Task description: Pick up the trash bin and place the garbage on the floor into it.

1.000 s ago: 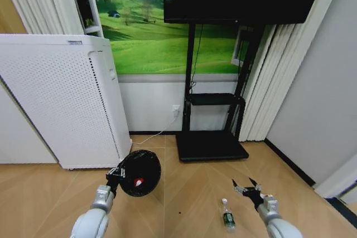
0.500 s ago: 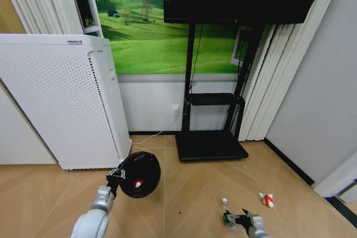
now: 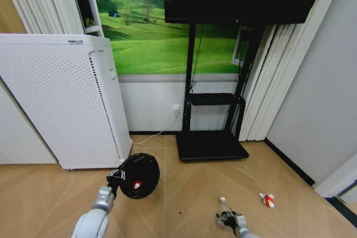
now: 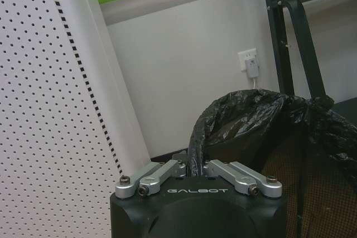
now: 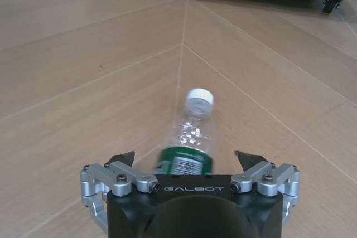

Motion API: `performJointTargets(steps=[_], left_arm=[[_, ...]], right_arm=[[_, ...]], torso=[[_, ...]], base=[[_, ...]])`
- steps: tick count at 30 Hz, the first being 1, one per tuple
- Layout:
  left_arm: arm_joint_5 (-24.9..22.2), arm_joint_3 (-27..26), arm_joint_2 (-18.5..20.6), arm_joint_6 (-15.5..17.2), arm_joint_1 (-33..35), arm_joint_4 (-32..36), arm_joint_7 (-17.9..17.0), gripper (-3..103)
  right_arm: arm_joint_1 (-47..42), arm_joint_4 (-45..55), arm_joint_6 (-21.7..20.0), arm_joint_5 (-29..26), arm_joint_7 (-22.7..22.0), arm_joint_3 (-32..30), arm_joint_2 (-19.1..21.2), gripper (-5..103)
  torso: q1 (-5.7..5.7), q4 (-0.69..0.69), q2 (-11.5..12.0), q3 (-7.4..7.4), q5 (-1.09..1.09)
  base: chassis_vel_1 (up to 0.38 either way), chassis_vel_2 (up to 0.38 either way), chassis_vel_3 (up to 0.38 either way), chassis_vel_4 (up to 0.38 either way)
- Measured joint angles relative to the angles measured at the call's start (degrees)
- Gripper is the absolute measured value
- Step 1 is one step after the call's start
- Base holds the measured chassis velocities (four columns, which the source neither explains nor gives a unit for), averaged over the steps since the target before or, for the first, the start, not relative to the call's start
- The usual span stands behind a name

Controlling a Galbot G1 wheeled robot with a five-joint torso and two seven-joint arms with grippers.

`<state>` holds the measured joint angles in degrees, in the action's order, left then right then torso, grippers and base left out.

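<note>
My left gripper (image 3: 116,178) is shut on the rim of the trash bin (image 3: 139,174), a black mesh bin with a black bag liner (image 4: 245,121), held off the floor and tipped toward me. Its jaws pinch the liner's edge in the left wrist view, left gripper (image 4: 191,166). A small red-and-white item (image 3: 136,184) lies inside the bin. On the floor lies a clear bottle (image 5: 192,132) with a green label and white cap. My right gripper (image 5: 187,160) is open with one finger on each side of the bottle (image 3: 224,209). A red-and-white wrapper (image 3: 267,199) lies further right.
A tall white perforated appliance (image 3: 61,98) stands at the left against the wall. The black TV stand base (image 3: 211,146) sits ahead, with a white cable and wall socket (image 4: 249,62) behind the bin. Wooden floor lies open between the bin and the bottle.
My right gripper has dropped and moved left from beside the bottle to straddle it. That uncovered the wrapper. The bin in my left gripper has barely shifted.
</note>
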<state>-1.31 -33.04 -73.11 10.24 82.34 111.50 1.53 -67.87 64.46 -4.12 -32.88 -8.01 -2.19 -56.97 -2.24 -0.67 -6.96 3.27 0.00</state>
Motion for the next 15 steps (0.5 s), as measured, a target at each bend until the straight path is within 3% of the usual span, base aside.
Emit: performJointTargets(steps=[13,15], left_arm=[[0.14,0.36,0.06,-0.32,-0.47,-1.24,0.02,6],[0.19,0.41,0.00,-0.38,-0.52,-1.39,0.03,6]], right_arm=[[1.50,-4.63,1.04,1.58,0.48,-0.02,-0.39,103],[1.42,-4.76,1.34,1.90,0.92,-0.06,-0.39,93]], torso=[[0.00,-0.01,0.00,0.00,0.00],[0.00,-0.01,0.00,0.00,0.00]], base=[[0.000,0.000,0.000,0.000],[0.000,0.000,0.000,0.000]])
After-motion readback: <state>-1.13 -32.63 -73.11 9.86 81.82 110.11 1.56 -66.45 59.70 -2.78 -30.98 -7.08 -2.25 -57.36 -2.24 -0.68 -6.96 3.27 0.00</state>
